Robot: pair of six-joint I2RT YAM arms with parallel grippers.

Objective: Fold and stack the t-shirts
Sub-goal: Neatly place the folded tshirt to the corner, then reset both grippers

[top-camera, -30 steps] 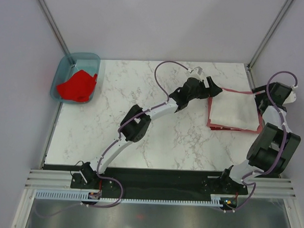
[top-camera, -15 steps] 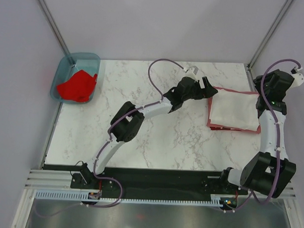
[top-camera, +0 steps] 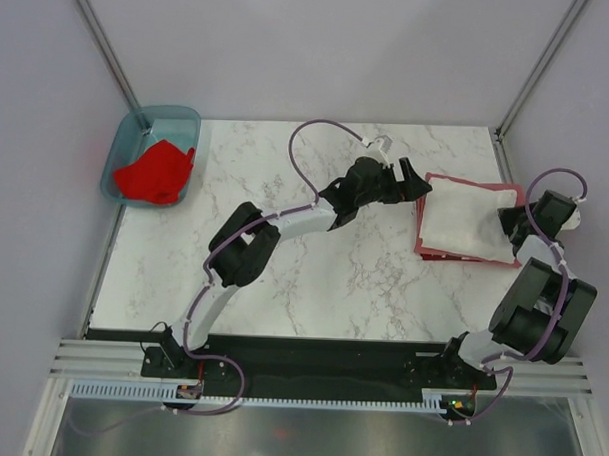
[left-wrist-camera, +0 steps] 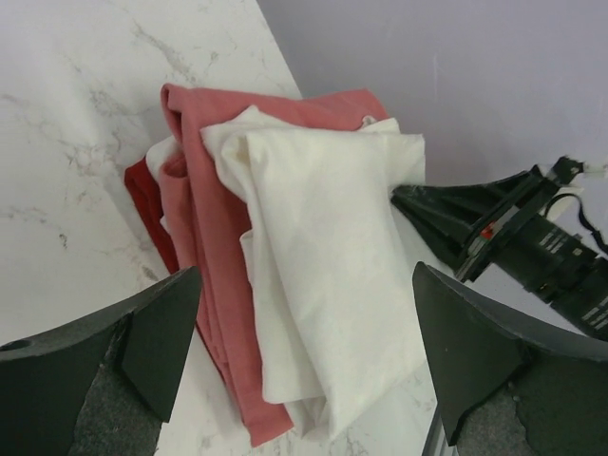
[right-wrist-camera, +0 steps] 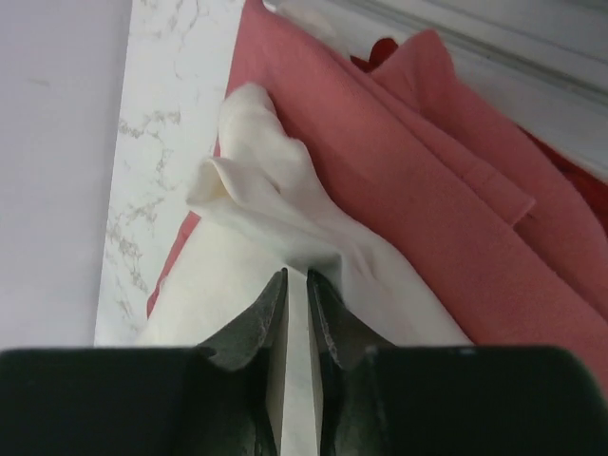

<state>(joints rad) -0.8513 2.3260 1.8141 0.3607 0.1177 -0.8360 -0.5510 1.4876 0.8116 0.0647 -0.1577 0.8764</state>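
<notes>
We hold our shut, empty right gripper over the white t-shirt [left-wrist-camera: 323, 266], which lies on the brick-red t-shirt [left-wrist-camera: 204, 237], at the brick-red t-shirt's right edge, while our left gripper [left-wrist-camera: 304, 332] stands wide open and empty at its left edge.

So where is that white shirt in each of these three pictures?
Top external: at the right, the white shirt lies on the brick-red shirt.
Left wrist: centre of the picture.
Right wrist: lower middle, under the shut right gripper.
Shared landmark: the brick-red shirt under it.
</notes>
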